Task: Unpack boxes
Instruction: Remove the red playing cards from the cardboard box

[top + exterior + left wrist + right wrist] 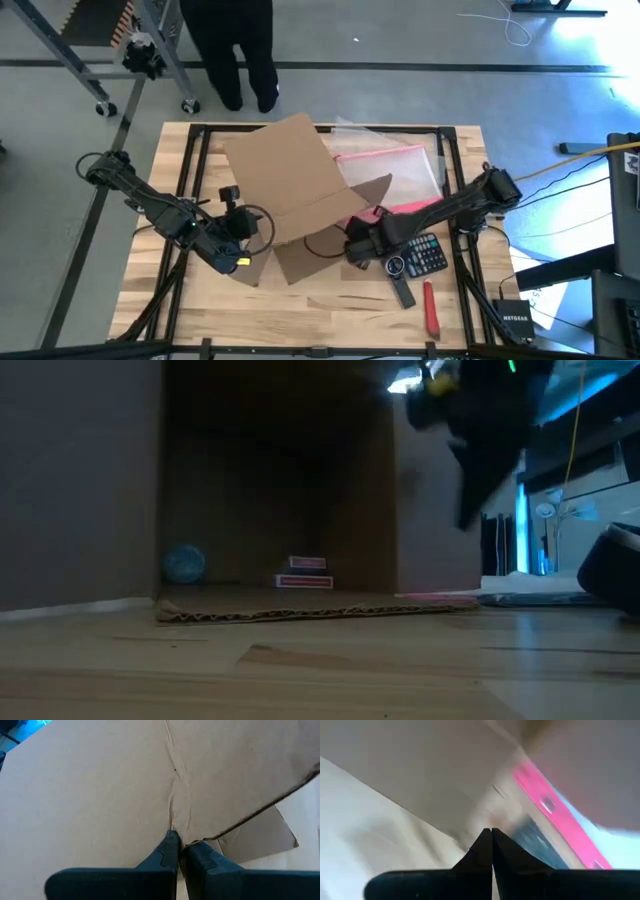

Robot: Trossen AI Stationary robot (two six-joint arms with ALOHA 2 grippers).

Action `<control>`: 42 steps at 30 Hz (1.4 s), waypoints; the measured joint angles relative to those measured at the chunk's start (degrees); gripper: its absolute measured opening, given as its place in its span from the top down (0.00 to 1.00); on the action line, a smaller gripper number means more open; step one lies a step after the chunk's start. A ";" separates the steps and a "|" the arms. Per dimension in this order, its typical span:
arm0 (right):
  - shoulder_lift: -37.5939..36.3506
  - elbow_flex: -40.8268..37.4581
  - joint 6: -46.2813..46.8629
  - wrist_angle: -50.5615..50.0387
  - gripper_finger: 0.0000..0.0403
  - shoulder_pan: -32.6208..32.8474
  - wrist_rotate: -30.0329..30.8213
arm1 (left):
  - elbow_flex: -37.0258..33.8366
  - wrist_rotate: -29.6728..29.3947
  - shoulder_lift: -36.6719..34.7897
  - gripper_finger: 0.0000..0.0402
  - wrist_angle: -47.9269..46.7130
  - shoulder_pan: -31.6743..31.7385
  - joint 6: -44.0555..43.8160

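Box (290, 175) flap pinched — left end effector (262, 232) (335, 248) at near edge

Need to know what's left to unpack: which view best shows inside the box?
The low view: it looks straight into the open cardboard box, showing a blue ball and small packs. The high view shows only its outside; the left wrist view shows bare cardboard, the right one also a pink item beside it.

Box (295, 175) mid-table, front edge held

Lab: framed wooden table (330, 310), concrete floor (400, 35).
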 joint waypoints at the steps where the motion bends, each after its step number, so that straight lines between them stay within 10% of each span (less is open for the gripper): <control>1: 0.05 0.33 0.01 3.03 1.00 0.72 1.10 | 0.00 0.00 0.00 0.99 0.04 0.00 0.00; 10: 5.18 -1.20 -5.44 37.21 0.93 2.66 9.81 | 0.00 0.00 0.00 0.99 0.04 0.00 0.00; 25: 22.41 4.94 -27.01 56.05 0.33 -5.74 27.56 | 0.00 0.04 0.00 0.99 0.05 -0.07 0.29; 42: 26.23 8.92 -17.78 56.90 0.42 -18.98 23.06 | 0.00 0.10 -0.02 0.99 0.51 -0.07 0.11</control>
